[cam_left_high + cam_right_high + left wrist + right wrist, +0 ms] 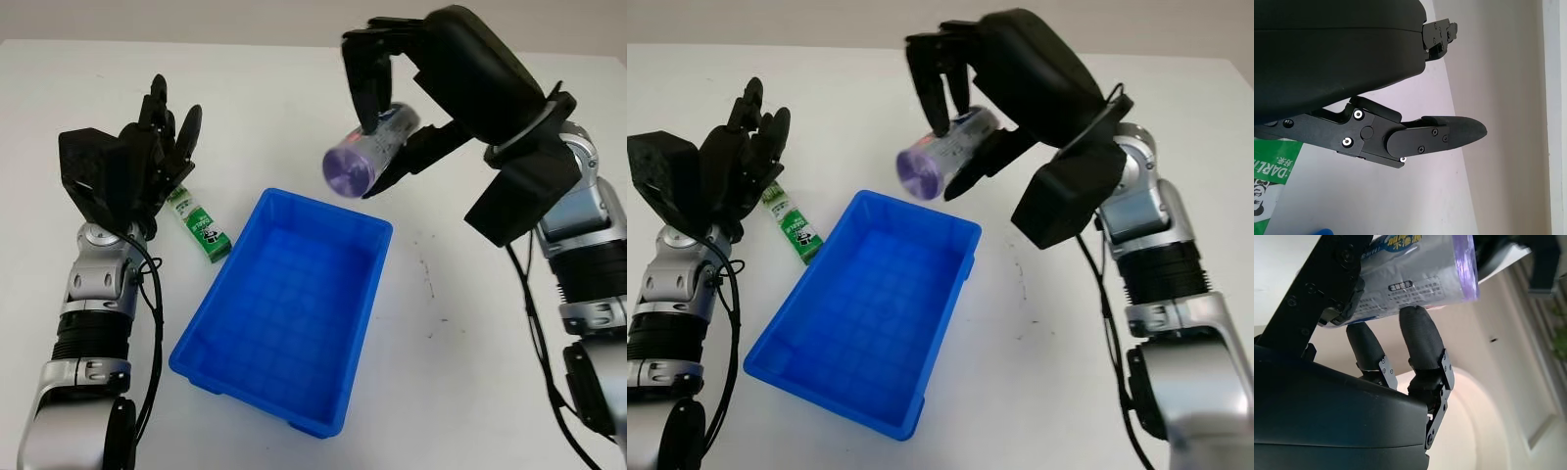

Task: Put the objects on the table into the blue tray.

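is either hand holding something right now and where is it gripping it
The right hand grips a silvery cylindrical packet with a purple end around its middle. The left hand is open.

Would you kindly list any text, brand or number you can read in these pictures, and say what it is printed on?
"DARLI", cut off at the picture's edge: white letters on the green box lying left of the blue tray, below the open left hand.
Print on the green box in the head views: too small to read.
Blue and black characters on the silvery tube held in the right hand: not legible.
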You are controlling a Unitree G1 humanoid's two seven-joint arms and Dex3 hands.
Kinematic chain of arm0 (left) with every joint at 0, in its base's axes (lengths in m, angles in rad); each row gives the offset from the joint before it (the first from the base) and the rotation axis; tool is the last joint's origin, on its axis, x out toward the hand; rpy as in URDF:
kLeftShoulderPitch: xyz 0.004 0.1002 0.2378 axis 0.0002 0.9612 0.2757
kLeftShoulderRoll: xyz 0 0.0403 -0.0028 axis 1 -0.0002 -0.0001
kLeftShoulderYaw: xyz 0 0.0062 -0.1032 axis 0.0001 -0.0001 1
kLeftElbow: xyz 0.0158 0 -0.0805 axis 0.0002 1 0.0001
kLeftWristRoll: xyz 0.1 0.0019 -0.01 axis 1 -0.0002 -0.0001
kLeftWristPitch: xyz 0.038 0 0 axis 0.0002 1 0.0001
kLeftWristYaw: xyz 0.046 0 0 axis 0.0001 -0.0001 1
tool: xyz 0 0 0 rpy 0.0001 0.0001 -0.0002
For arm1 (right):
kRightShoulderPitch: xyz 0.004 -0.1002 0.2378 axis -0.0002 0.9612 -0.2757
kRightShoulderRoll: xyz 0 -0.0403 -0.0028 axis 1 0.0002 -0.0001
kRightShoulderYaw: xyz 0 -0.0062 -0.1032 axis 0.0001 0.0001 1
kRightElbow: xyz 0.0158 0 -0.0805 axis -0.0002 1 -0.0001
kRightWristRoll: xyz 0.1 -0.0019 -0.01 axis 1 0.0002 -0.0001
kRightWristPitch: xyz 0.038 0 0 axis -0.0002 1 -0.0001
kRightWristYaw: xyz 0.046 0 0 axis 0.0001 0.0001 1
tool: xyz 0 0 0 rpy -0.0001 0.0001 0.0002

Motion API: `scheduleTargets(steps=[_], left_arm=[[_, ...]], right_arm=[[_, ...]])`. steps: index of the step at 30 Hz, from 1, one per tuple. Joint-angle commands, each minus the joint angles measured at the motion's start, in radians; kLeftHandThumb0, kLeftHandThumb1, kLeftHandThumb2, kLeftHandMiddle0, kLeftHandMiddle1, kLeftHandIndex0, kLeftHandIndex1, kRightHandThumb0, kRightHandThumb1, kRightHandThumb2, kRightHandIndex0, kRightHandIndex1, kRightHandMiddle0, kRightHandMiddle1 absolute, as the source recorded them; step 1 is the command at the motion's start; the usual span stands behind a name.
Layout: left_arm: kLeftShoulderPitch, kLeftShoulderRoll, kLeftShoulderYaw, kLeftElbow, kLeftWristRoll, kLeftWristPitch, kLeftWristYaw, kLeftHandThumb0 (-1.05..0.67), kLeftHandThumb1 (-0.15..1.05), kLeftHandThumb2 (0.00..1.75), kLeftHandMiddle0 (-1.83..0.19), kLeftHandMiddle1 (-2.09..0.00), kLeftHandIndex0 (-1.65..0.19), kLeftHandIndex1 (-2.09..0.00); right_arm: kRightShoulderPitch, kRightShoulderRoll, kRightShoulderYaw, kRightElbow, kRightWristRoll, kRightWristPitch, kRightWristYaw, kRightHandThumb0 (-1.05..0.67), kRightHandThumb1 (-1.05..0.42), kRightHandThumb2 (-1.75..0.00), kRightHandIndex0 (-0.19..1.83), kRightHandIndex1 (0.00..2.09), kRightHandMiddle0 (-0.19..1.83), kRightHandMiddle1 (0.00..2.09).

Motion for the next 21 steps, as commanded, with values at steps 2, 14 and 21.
scheduleTargets(steps=[2,14,21], left_arm=[[0.001,-0.006,-0.001,0.000,0.001,-0.015,0.007,-0.72,1.05,0.49,0.19,-0.05,0.17,-0.06],[0.002,-0.013,0.000,-0.006,-0.002,-0.013,0.014,-0.72,1.05,0.49,0.19,-0.04,0.18,-0.05],[0.003,-0.015,-0.003,-0.010,0.001,-0.007,0.015,-0.72,1.05,0.49,0.19,-0.04,0.18,-0.05]], right_arm=[[0.036,0.015,0.005,-0.097,0.071,0.069,0.082,-0.38,-1.00,-0.08,1.29,2.09,0.95,2.09],[0.050,-0.091,0.057,-0.240,0.079,0.290,0.437,-0.71,-1.05,-0.35,0.30,1.57,0.14,1.58],[0.023,-0.145,0.091,-0.263,0.062,0.361,0.625,-0.94,-1.05,-0.54,0.05,0.23,0.04,0.33]])
